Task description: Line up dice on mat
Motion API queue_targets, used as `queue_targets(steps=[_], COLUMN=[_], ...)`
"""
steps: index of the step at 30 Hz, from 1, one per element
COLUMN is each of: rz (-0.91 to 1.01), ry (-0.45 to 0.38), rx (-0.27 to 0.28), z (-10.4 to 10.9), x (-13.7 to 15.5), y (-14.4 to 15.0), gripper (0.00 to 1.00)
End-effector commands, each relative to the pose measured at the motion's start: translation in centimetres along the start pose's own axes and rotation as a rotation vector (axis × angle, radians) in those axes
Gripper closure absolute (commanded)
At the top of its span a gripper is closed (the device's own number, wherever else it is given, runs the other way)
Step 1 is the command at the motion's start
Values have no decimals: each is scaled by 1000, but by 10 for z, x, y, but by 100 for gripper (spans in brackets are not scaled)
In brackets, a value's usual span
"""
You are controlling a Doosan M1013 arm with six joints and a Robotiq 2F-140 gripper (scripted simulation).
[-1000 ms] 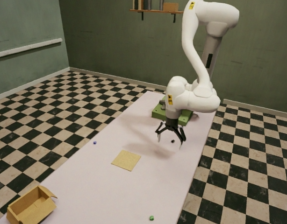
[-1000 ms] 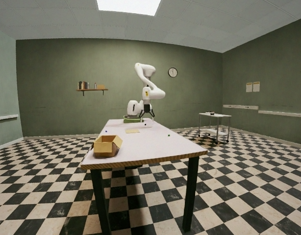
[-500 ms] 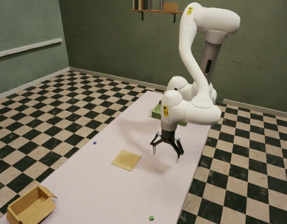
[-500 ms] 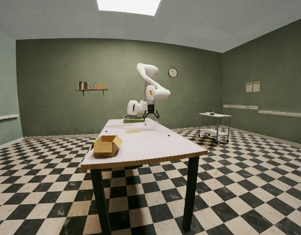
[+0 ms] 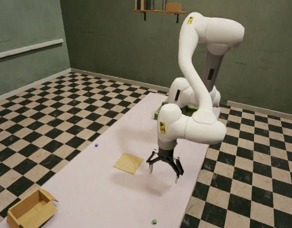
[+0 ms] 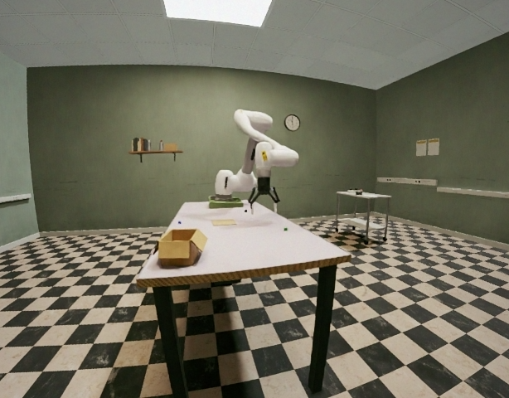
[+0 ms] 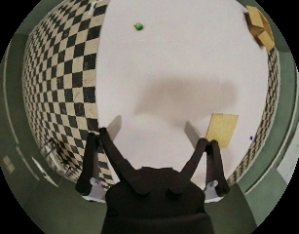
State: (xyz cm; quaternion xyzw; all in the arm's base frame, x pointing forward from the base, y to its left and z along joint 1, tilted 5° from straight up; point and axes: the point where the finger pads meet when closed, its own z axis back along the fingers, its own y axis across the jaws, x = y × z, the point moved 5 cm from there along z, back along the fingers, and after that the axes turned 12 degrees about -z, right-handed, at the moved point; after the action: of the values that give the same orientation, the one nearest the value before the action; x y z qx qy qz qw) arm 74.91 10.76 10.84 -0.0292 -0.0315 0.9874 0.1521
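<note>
The tan mat (image 5: 128, 163) lies flat in the middle of the table. A blue die (image 5: 96, 145) sits on the table near the left edge, apart from the mat. A green die (image 5: 154, 222) sits near the right edge at the near end. A black die (image 6: 245, 211) shows only in the exterior view, on the table towards the base; the arm hides it in the top view. My gripper (image 5: 163, 175) is open and empty, hanging above the table just right of the mat. The wrist view shows the green die (image 7: 139, 26), the mat (image 7: 222, 129) and the blue die (image 7: 250, 136). The dice numbers are too small to read.
An open cardboard box (image 5: 32, 210) stands at the table's near left corner. The robot's green base plate (image 6: 225, 201) is at the far end. A small trolley (image 6: 363, 203) stands on the floor to the right of the table.
</note>
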Motion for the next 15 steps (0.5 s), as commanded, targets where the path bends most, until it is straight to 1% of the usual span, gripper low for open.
queue_targets(steps=[1,2,9,15], rz=[0,0,0,0], ry=[-2,-2,-2,-2], rx=[0,0,0,0], z=[0,0,0,0], x=[-29,-29,-83,-122], y=[-12,-12,-33,-49], gripper=[0,0,0,0])
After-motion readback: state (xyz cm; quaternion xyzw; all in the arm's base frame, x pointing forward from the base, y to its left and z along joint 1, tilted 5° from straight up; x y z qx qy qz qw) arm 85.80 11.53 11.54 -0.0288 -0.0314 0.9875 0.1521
